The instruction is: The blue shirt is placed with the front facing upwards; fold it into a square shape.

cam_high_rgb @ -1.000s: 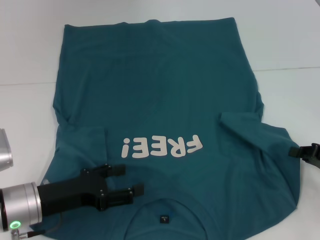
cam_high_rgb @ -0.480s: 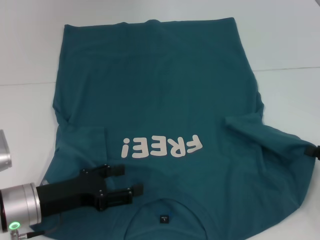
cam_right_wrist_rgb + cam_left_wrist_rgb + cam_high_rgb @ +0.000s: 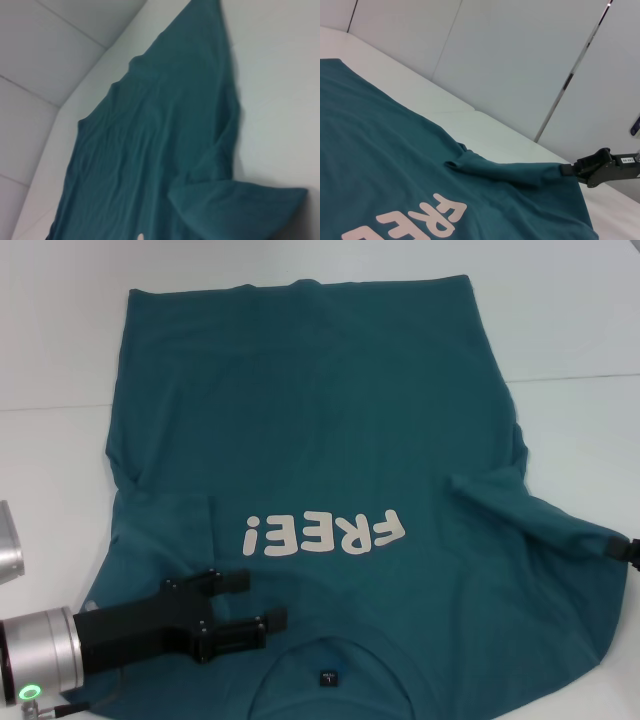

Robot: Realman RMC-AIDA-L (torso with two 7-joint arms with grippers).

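Right gripper (image 3: 594, 169) clamps blue shirt (image 3: 320, 440) sleeve tip; left gripper (image 3: 262, 602) hovers open, empty. Lift sleeve clear before you fold.

I see bare worktop (image 3: 60, 450) on my left and beyond the blue shirt (image 3: 320, 440), also on the far right. The left hand (image 3: 245, 602) hangs low over the shirt's near left shoulder, blocking that corner. The right hand (image 3: 628, 548) grips the stretched right sleeve at the edge, barring that side.
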